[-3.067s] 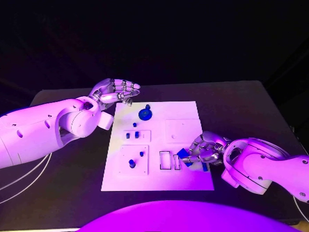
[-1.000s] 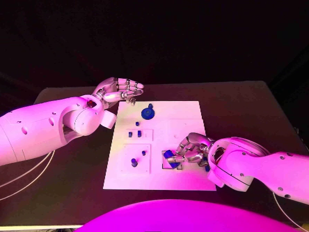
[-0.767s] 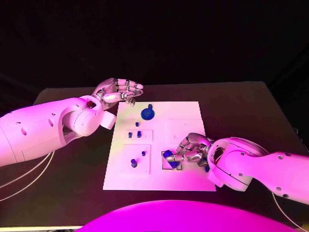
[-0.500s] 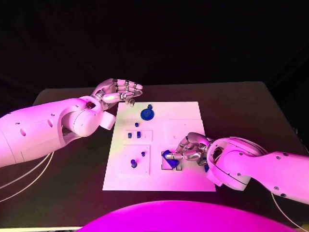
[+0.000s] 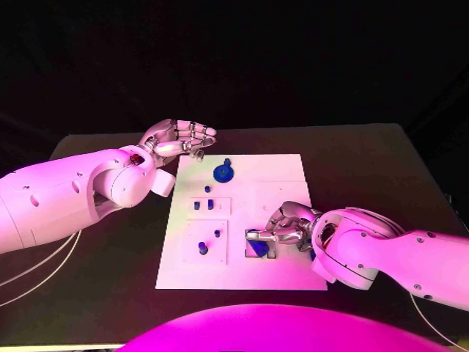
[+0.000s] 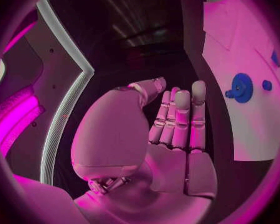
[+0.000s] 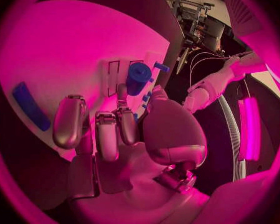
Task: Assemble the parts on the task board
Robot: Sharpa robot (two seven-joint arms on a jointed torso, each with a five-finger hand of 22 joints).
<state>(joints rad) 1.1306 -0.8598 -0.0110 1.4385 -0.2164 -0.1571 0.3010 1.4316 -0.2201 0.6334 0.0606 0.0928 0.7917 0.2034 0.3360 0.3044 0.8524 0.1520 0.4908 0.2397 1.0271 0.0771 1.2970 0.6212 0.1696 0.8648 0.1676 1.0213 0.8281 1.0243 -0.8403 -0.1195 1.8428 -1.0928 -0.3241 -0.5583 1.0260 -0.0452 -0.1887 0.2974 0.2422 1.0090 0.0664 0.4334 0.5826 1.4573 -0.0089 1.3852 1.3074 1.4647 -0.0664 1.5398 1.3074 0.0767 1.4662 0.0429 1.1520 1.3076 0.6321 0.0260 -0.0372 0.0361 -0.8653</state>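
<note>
**Right hand holds blue part over the board's near slots**

The white task board point(image 5: 261, 191) lies in the middle of the black desk point(image 5: 382, 169). The right hand point(image 5: 282, 229) is over the board's near right area, its fingers point(image 7: 118, 122) pinching a blue cylindrical part point(image 7: 139, 77) at the narrow rectangular slots point(image 7: 114, 77). In the head view the part shows as a blue piece point(image 5: 259, 246) just below the fingertips.

The left hand point(image 5: 179, 138) hovers beyond the board's far left corner, above the desk. Its fingers point(image 6: 180, 117) are mostly straight and only slightly bent, with nothing in them.

On the board's far half sits a blue round knob point(image 5: 223, 172). Small blue pegs point(image 5: 201, 205) stand in a raised block on the left side, and more small pegs point(image 5: 204, 248) stand in the near left block. A flat blue bar point(image 7: 29, 106) lies on the board beside the right hand.
</note>
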